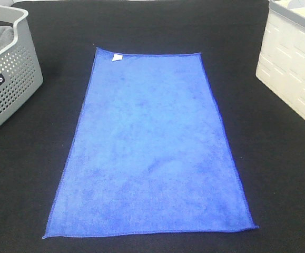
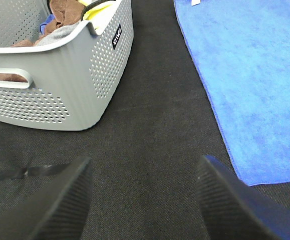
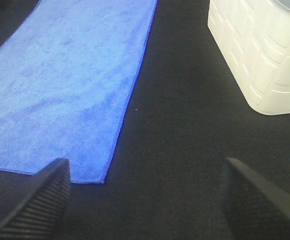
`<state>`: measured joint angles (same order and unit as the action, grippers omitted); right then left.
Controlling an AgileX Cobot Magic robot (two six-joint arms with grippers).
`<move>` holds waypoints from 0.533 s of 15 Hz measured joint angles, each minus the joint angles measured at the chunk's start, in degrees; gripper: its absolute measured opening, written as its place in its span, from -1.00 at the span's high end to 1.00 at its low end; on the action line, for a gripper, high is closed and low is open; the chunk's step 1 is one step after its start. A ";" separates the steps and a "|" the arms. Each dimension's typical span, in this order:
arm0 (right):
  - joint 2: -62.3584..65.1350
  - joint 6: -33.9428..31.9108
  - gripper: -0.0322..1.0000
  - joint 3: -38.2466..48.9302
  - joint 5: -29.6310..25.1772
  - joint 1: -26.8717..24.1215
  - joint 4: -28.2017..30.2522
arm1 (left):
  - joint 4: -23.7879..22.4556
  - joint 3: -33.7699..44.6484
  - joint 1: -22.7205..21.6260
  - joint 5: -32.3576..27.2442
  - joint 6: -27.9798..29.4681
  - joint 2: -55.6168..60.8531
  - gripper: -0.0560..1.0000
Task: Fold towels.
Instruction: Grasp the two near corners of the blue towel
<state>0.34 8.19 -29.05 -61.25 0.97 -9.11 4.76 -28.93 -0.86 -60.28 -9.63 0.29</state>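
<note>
Towel (image 1: 152, 147) between left hand (image 2: 145, 167) and right hand (image 3: 146, 169)

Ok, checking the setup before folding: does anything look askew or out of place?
Nothing stands out. The blue towel lies flat and unfolded on the black mat, between the grey basket and white bin.

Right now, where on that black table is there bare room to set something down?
Bare black table lies between the grey basket and the blue towel, and another strip between the towel and the white bin. The towel covers the middle; the basket holds laundry.
</note>
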 joint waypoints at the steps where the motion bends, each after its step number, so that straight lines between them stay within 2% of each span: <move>1: 0.00 0.00 -0.55 0.00 0.00 0.00 0.00 | 0.00 0.00 0.00 0.00 0.00 0.00 -0.22; 8: 0.00 0.00 -0.55 0.00 0.00 0.00 0.00 | 0.00 0.00 0.00 0.00 0.00 0.00 -0.22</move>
<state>0.34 8.19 -29.05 -61.25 0.97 -9.11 4.76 -28.93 -0.86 -60.28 -9.63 0.29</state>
